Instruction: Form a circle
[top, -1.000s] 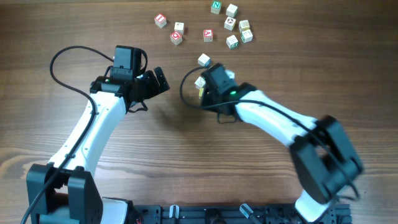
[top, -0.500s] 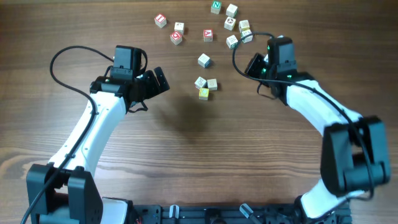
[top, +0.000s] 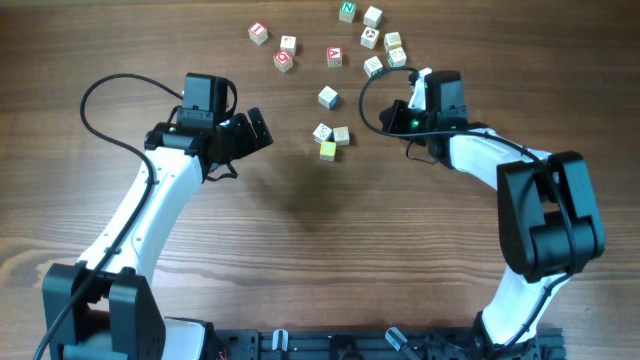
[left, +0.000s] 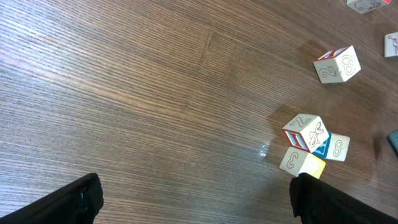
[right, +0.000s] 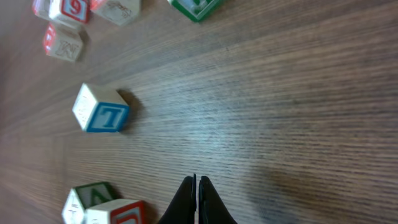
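Noted no shift in the left arm since a second ago; logged the right arm swung off the three-cube cluster (top: 331, 139) to a spot right of it, beside the scattered cubes (top: 371, 38). Found left gripper (top: 262, 130) well left of the cluster, fingers spread wide, holding nothing, forearm angled up-right over the wooden table (top: 300, 230). Counted three cubes touching at centre (one yellow, one blue-edged), a lone cube (top: 328, 97) just above, about ten more loose along the top; saw no ring yet. Judged the cubes light, rigid, smooth-faced wood: likely to slide or tip if nudged, unlikely to break; best pinched across two opposite flat faces, or pushed low on a side. Found right gripper (right: 197, 186) pressed together and empty, tip low over bare table, contact unclear, elbow folded back sharply.
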